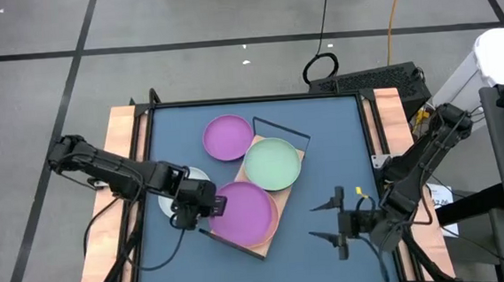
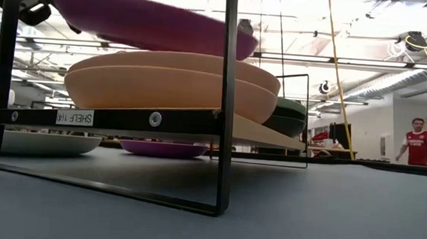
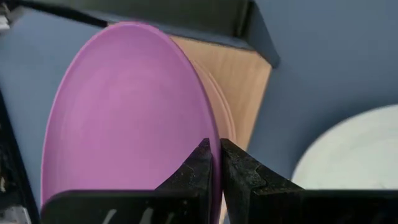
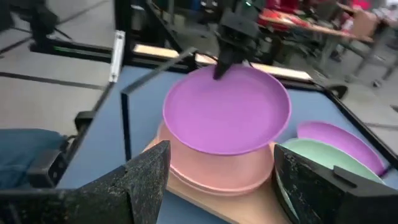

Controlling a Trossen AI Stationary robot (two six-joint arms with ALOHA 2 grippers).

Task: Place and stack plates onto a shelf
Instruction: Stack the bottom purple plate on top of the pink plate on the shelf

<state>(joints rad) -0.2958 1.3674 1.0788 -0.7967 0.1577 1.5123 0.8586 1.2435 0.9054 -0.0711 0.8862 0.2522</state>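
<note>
Left claw (image 1: 205,212) clamped on purple plate (image 1: 243,209) rim, holding it above pink plates (image 2: 172,80) on shelf (image 1: 299,159) end nr counter (image 1: 341,144) front edge. Right claw (image 1: 340,223) spread apart, idle nr front-right corner.

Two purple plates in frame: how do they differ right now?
The round matte purple plate in the left end effector sits at, pinched at its rim and held above the pink plates on the light wooden shelf. The other round matte purple plate lies flat on the table, off the shelf, ungripped. Both look alike in colour, shape and size.
</note>
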